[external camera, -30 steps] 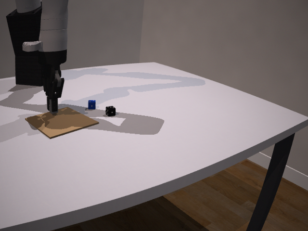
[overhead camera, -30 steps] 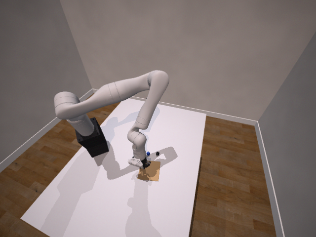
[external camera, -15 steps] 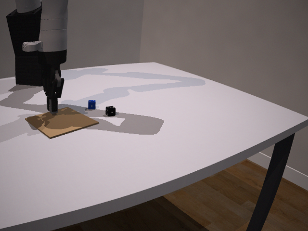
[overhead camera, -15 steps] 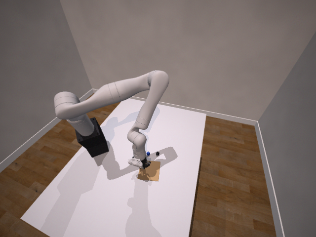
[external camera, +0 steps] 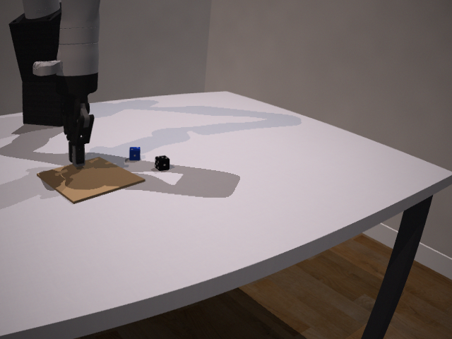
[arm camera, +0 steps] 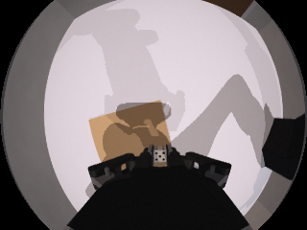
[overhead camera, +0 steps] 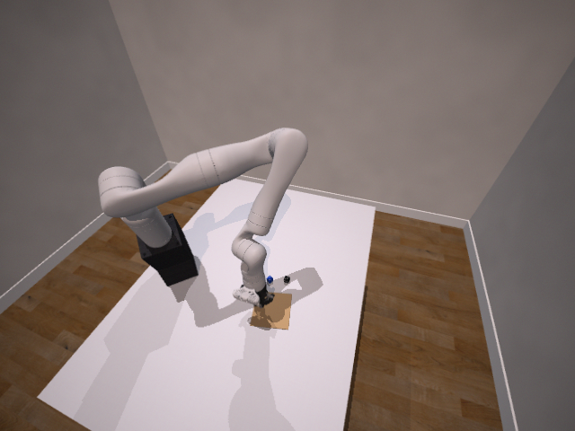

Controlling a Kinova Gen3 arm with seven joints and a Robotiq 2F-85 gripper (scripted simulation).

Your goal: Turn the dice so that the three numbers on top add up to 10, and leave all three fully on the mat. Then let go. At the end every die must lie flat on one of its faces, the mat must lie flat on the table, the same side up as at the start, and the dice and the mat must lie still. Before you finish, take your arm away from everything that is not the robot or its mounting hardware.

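Claw [overhead camera: 262, 304] [external camera: 77, 161] [arm camera: 159, 149] points down, its fingers narrow and closed on the white die [arm camera: 159, 154], which sits between the fingertips with a dark-pipped face toward the wrist view. Just below is the tan mat [overhead camera: 281, 308] [external camera: 105, 179] [arm camera: 98, 134]; the claw is over the part of it toward the robot's base, and whether the white die touches it I cannot tell. The mat lies flat on the white surface [overhead camera: 315, 371] [external camera: 273, 219] [arm camera: 192, 48], partly in shadow. Off the mat, to one side of the claw, the blue die [overhead camera: 269, 279] [external camera: 134, 153] rests on the surface, a single pale pip on its front face in the exterior view. Near it but apart, the black die [overhead camera: 286, 279] [external camera: 162, 162] also rests off the mat, with white pips. The top numbers are too small to read with certainty. Farther out, the pale arm [overhead camera: 283, 167] [external camera: 80, 36] bends back to a black pedestal [overhead camera: 179, 271] [external camera: 39, 102] [arm camera: 283, 146]. Apart from the pips, I can read no brand, label or writing.

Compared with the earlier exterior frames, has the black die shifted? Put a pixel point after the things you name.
No. In the exterior view, the black die [overhead camera: 286, 279] [external camera: 162, 162] sits at the same spot off the mat's [overhead camera: 278, 306] [external camera: 105, 182] [arm camera: 97, 131] right corner, with no visible shift.
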